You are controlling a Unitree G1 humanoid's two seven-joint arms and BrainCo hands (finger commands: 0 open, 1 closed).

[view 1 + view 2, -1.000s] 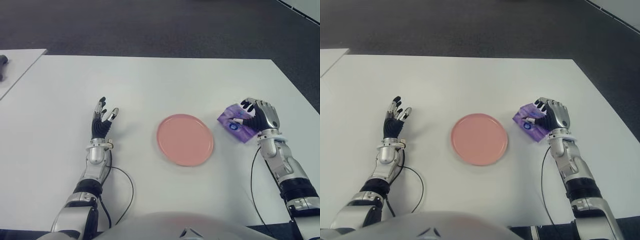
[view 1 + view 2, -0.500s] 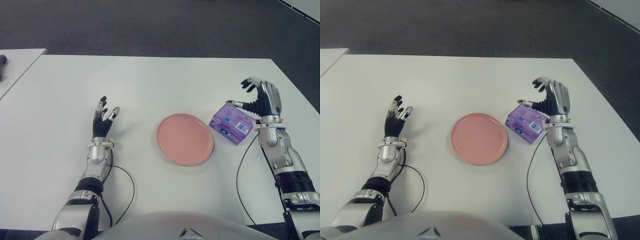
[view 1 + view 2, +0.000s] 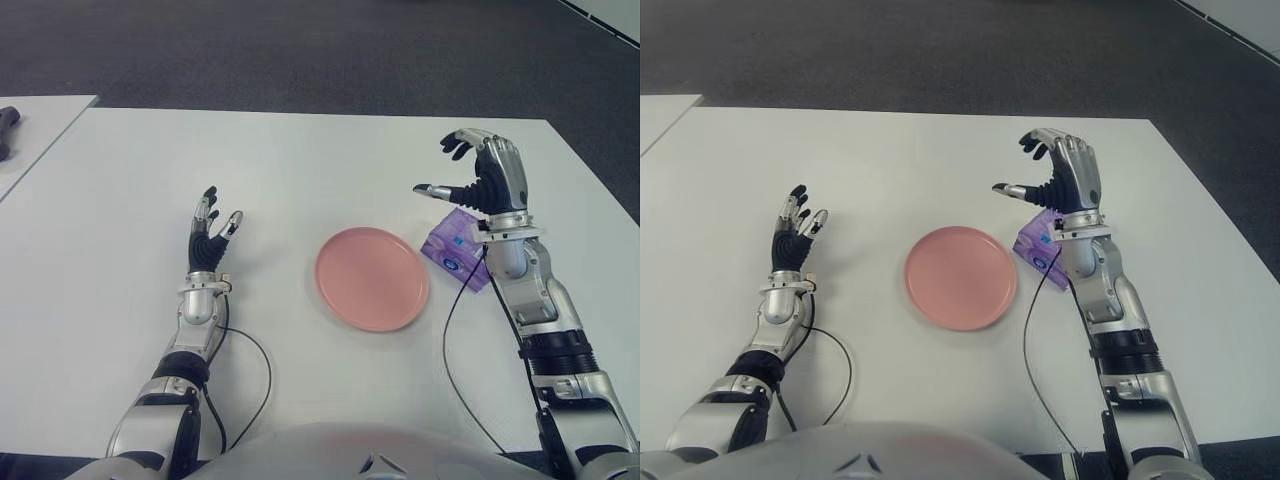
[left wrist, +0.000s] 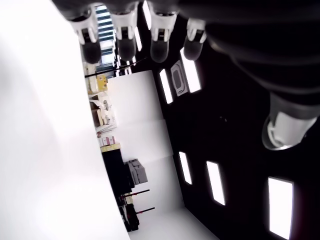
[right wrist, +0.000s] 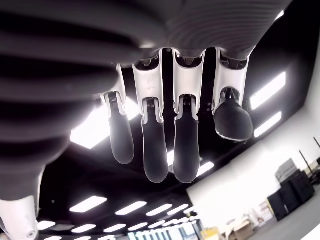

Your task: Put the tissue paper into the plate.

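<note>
Since half a second earlier, the right hand (image 3: pixel 485 180) had lifted off the tissue pack (image 3: pixel 452 251) and risen above it, and the pack had stayed flat on the counter (image 3: pixel 300 160). One second back, that hand had been pressed down over the pack, farther to the right. Now its fingers (image 5: pixel 155 145) were spread and loosely curved, holding nothing, thumb pointing toward the plate (image 3: pixel 372 278). The purple pack lay just beside the plate's right edge, partly hidden behind the right wrist; whether it touched the rim could not be told. The pink plate sat mid-counter, with nothing on it. The left hand (image 3: pixel 209 240) showed well to the left of the plate, fingers (image 4: pixel 122 35) straight and apart, holding nothing, almost where it had been before. A black cable (image 3: pixel 250 375) looped on the counter near the left forearm
</note>
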